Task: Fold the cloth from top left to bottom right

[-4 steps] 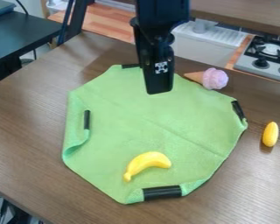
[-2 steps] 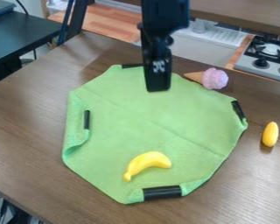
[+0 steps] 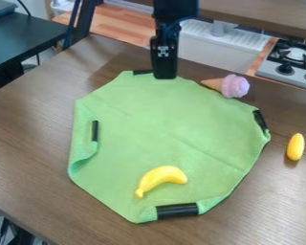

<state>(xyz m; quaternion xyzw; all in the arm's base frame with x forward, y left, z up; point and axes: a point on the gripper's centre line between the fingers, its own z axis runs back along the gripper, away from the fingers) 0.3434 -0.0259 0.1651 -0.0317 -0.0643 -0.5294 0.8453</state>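
The black gripper [image 3: 164, 76] hangs at the top middle, over the far edge of the cloth beside the black band there. Spread out on the table, the green cloth [image 3: 149, 119] has black bands at several edges, and its left and bottom borders curl or turn inward. I cannot tell whether the gripper touches the cloth.
A yellow banana [image 3: 160, 180] lies on the cloth's lower part. A toy ice cream cone [image 3: 233, 86] is at the cloth's upper right edge, and a small yellow object [image 3: 295, 147] lies on the brown table [image 3: 27, 139] at right. A toy stove [image 3: 293, 60] stands behind.
The gripper has moved toward the top of the view, from over the cloth's upper part to its far edge. The cloth and the toys have stayed in place.
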